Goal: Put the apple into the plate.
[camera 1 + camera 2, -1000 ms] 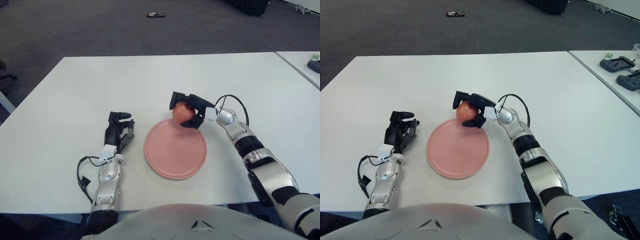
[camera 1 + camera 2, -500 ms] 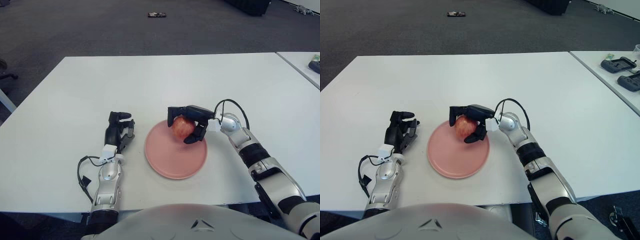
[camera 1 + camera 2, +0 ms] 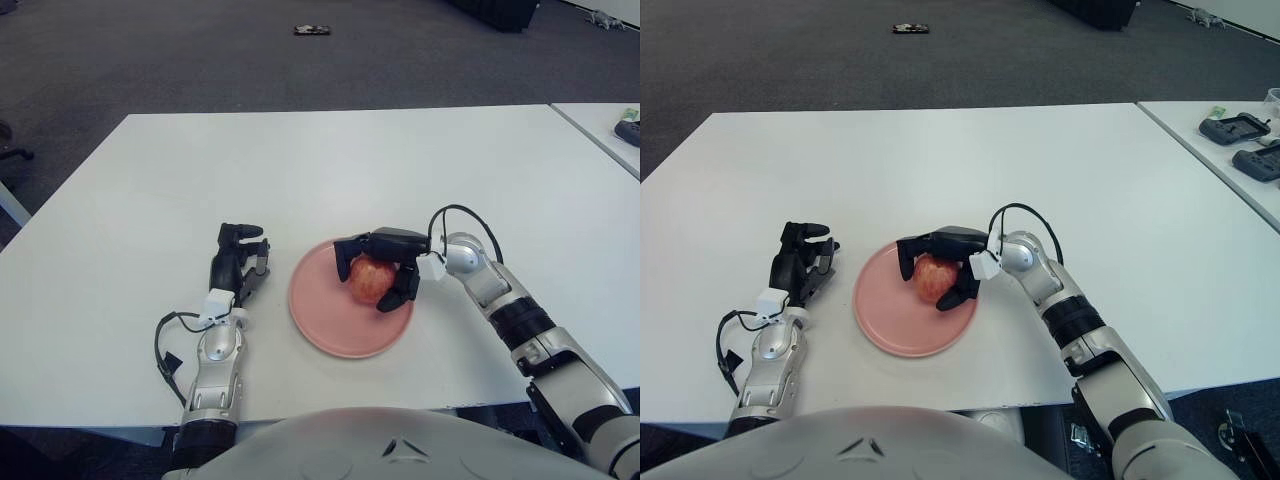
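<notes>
A red-yellow apple is held in my right hand, whose dark fingers curl around it from above and from the right. The hand holds the apple over the right half of the pink plate, low and close to its surface; whether it touches the plate I cannot tell. The same shows in the right eye view, with the apple over the plate. My left hand rests on the white table to the left of the plate, fingers relaxed and holding nothing.
The white table stretches far behind the plate. A second table at the right holds dark devices. A small dark object lies on the carpet far behind.
My right hand has carried the apple from the plate's far edge toward me and down, so it now sits low over the plate. The left hand has not moved.
</notes>
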You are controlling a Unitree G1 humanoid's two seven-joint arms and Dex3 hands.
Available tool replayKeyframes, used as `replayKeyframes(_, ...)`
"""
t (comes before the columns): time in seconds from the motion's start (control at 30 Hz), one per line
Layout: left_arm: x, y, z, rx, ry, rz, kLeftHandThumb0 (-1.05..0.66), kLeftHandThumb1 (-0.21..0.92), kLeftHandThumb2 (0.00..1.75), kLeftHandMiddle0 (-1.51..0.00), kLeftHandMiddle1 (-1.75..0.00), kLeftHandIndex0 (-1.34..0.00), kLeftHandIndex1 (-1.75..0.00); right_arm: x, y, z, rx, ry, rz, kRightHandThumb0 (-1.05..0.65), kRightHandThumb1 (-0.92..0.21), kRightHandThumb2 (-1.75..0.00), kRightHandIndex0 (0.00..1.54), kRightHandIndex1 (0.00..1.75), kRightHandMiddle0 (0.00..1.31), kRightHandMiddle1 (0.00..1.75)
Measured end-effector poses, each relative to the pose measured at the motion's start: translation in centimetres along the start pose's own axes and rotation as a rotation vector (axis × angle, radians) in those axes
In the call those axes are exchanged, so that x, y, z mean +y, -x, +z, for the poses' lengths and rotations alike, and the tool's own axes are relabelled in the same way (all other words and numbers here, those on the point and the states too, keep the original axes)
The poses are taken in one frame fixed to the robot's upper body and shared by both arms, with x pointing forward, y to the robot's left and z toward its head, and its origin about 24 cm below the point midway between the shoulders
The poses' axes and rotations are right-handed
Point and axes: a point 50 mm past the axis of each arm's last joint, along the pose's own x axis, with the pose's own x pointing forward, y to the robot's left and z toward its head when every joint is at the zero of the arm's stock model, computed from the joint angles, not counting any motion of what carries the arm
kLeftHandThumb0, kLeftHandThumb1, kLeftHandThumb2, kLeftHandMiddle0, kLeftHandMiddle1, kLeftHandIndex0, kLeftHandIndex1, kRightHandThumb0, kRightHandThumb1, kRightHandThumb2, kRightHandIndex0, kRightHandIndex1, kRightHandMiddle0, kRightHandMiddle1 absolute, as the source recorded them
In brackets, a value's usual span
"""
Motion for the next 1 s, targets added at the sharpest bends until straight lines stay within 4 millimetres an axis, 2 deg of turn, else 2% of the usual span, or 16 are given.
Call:
replayKeyframes(0.13, 0.0, 0.0, 0.0, 0.0, 0.001, 0.0, -0.35, 0.92, 0.52, -0.36, -1.38, -0.2, -1.75, 0.2, -0.2, 0.4, -0.006, 0.067, 0.006, -0.47, -0.33, -1.3, 1.08, 1.75, 0.6, 1.75)
replayKeyframes(0.3, 0.0, 0.0, 0.0, 0.0, 0.004, 0.001, -0.35, 0.92, 0.52, -0.38, -1.34, -0.2, -1.75, 0.4, -0.5, 0.8, -0.003, 0.148, 0.018, -0.46, -0.37, -1.25, 1.02, 1.75, 0.56, 1.75)
replayKeyframes(0.47, 0.0, 0.0, 0.0, -0.001, 0.005, 0.001, -0.35, 0.92, 0.52, -0.38, -1.33, -0.2, -1.75, 0.5, -0.6, 1.1, 0.001, 0.222, 0.007, -0.44, -0.44, -1.16, 0.95, 1.75, 0.51, 1.75)
replayKeyframes(0.6, 0.0, 0.0, 0.0, -0.002, 0.005, 0.001, -0.35, 0.92, 0.53, -0.37, -1.32, -0.2, -1.75, 0.6, -0.6, 1.2, -0.004, 0.295, -0.011, -0.41, -0.56, -1.01, 0.82, 1.75, 0.43, 1.75)
replayKeyframes(0.63, 0.0, 0.0, 0.0, -0.002, 0.005, 0.001, -0.35, 0.92, 0.53, -0.37, -1.32, -0.2, -1.75, 0.6, -0.6, 1.3, -0.004, 0.309, -0.018, -0.27, -0.51, -1.06, 0.72, 1.75, 0.42, 1.68)
replayKeyframes(0.73, 0.0, 0.0, 0.0, -0.002, 0.005, 0.001, -0.35, 0.92, 0.53, -0.38, -1.31, -0.19, -1.75, 0.5, -0.6, 1.2, 0.002, 0.326, -0.036, -0.09, -0.47, -1.1, 0.59, 1.75, 0.39, 1.62)
replayKeyframes(0.77, 0.0, 0.0, 0.0, -0.002, 0.005, 0.001, -0.35, 0.92, 0.53, -0.38, -1.31, -0.19, -1.75, 0.5, -0.6, 1.2, 0.005, 0.326, -0.041, -0.07, -0.53, -1.03, 0.53, 1.74, 0.34, 1.64)
replayKeyframes(0.8, 0.0, 0.0, 0.0, -0.002, 0.005, 0.001, -0.35, 0.92, 0.53, -0.37, -1.31, -0.19, -1.75, 0.5, -0.6, 1.2, 0.01, 0.323, -0.046, -0.05, -0.64, -0.91, 0.43, 1.72, 0.25, 1.68)
replayKeyframes(0.87, 0.0, 0.0, 0.0, 0.0, 0.004, 0.001, -0.35, 0.92, 0.53, -0.37, -1.31, -0.19, -1.75, 0.5, -0.6, 1.1, 0.019, 0.316, -0.052, -0.22, -0.8, -0.68, 0.22, 1.51, 0.21, 1.72)
replayKeyframes(1.0, 0.1, 0.0, -0.1, 0.008, 0.003, 0.001, -0.35, 0.92, 0.53, -0.37, -1.31, -0.19, -1.75, 0.7, -0.5, 1.1, 0.025, 0.299, -0.058, -0.31, -0.89, -0.57, 0.07, 1.28, 0.19, 1.74)
